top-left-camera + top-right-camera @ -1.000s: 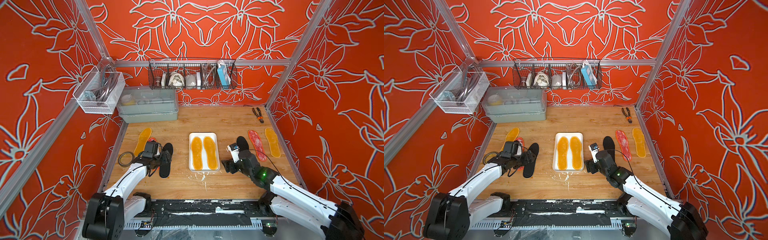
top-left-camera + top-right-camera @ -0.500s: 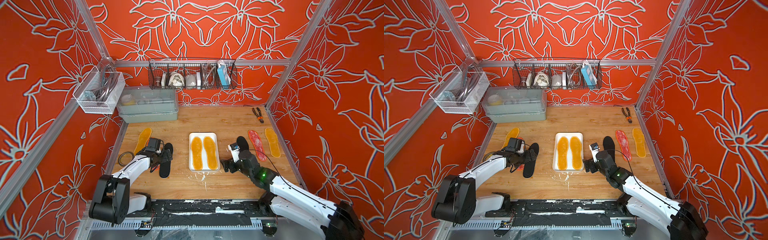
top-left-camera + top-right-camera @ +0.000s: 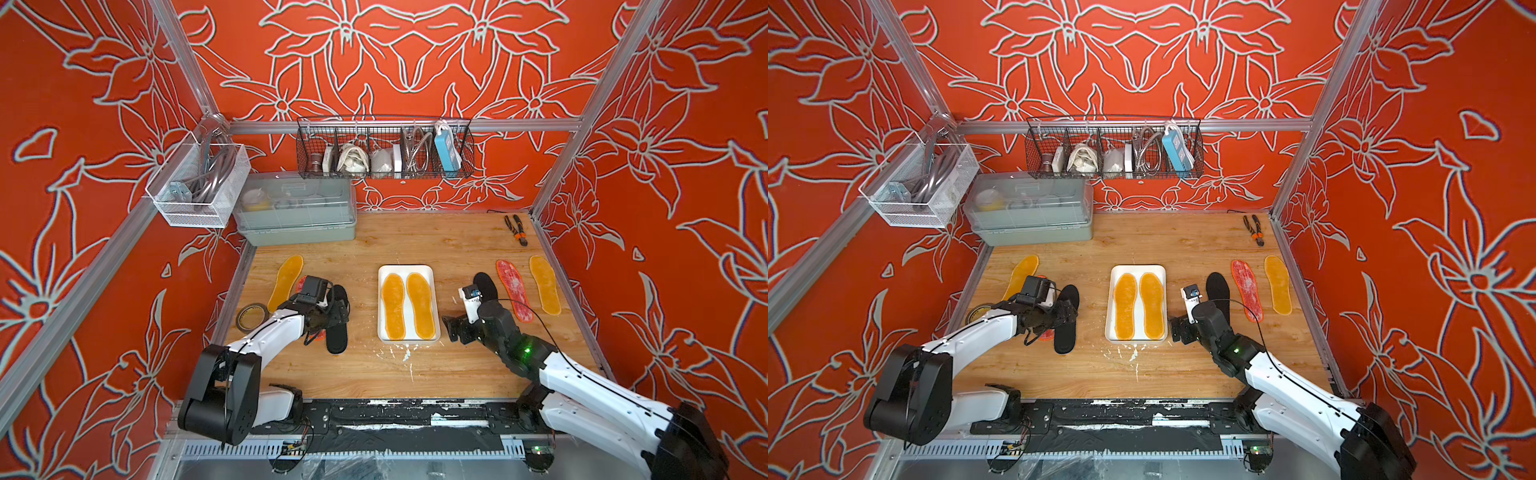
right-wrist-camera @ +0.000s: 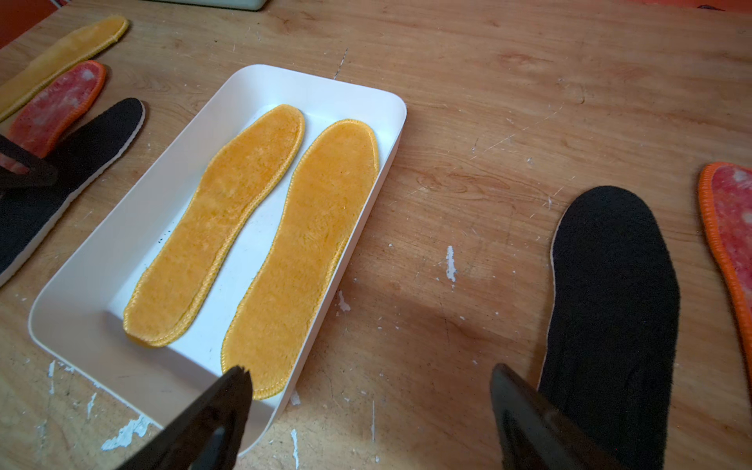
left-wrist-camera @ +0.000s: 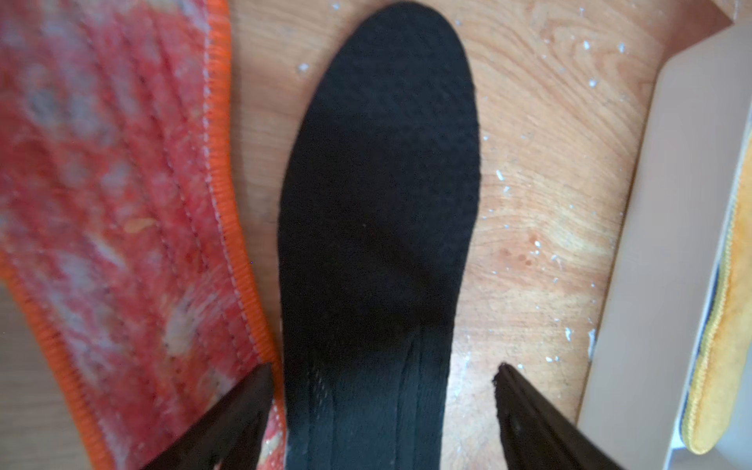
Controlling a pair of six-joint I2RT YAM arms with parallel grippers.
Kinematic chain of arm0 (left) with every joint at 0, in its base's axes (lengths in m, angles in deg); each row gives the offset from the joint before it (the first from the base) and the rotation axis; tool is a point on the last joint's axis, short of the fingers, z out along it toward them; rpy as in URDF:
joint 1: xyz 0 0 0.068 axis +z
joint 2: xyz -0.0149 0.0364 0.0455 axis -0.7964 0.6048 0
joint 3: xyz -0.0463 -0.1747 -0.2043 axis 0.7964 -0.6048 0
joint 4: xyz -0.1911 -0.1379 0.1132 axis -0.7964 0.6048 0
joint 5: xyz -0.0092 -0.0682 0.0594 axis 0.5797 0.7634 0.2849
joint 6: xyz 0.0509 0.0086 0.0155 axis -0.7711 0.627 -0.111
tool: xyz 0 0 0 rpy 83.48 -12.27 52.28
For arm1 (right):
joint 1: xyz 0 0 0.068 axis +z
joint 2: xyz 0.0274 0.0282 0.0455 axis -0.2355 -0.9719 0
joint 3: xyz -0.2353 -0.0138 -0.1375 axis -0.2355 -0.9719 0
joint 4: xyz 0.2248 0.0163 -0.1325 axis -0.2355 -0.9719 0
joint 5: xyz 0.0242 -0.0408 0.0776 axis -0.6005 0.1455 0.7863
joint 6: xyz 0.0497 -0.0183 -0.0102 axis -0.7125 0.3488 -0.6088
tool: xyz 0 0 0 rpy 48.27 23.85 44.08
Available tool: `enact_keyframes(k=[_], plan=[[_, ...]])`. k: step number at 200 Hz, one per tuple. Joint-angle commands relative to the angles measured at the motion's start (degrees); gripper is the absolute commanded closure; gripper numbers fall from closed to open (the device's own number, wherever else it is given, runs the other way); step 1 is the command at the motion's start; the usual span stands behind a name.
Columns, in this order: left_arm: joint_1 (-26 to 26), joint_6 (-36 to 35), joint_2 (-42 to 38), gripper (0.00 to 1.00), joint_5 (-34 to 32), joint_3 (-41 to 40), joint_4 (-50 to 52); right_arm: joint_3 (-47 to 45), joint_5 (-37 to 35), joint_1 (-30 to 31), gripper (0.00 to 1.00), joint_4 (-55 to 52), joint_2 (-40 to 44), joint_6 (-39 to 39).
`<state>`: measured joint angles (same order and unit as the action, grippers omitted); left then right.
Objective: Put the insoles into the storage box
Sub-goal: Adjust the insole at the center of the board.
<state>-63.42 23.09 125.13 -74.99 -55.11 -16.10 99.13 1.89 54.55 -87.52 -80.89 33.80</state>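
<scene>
The white storage box [image 3: 407, 271] holds two amber insoles [image 3: 393, 305] side by side. On the left lie an amber insole [image 3: 286, 280], a red-white one [image 5: 101, 183] largely hidden under my arm, and a black one [image 3: 337, 334]. My left gripper [image 5: 382, 368] is open low over that black insole [image 5: 378, 183], with its fingers either side of it. To the right lie a black insole [image 3: 486, 284], a red-white one [image 3: 513, 291] and an amber one [image 3: 544, 284]. My right gripper [image 4: 369, 369] is open over bare wood between the box [image 4: 390, 122] and the black insole [image 4: 614, 285].
A grey-green lidded container [image 3: 297, 214] stands at the back left under a wire basket [image 3: 384, 149]. A white mesh basket [image 3: 199, 187] hangs on the left wall. Pliers [image 3: 516, 230] lie at the back right, and a tape roll [image 3: 251, 316] at the left edge.
My left gripper has shifted slightly right, and the black insole under it has shifted with it. The right arm has hardly moved.
</scene>
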Motion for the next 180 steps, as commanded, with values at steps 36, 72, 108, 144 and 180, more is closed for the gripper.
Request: enact_keyframes(k=[36, 72, 108, 144, 180], plan=[[-4.3, 2.8, -0.6, 0.23, 0.7, 1.3, 0.0, -0.3, -2.3, 0.2, 0.07, 0.6, -2.1, -1.4], [-4.2, 0.9, -3.1, 0.23, -4.4, 2.5, 4.4, -0.1, -2.2, 0.2, 0.07, 0.5, -2.4, -1.5], [2.6, 0.9, -1.2, 0.23, 0.0, -0.4, 2.2, -0.2, -2.3, 0.2, 0.07, -0.3, -1.5, -1.7], [6.7, 2.4, 1.4, 0.23, 2.7, -1.6, 0.7, -0.9, -2.3, 0.2, 0.07, 0.0, 0.1, -1.8], [10.9, 4.4, -2.2, 0.23, 2.1, -3.1, 0.1, -1.1, -2.5, 0.2, 0.07, -0.3, 1.1, -1.8]])
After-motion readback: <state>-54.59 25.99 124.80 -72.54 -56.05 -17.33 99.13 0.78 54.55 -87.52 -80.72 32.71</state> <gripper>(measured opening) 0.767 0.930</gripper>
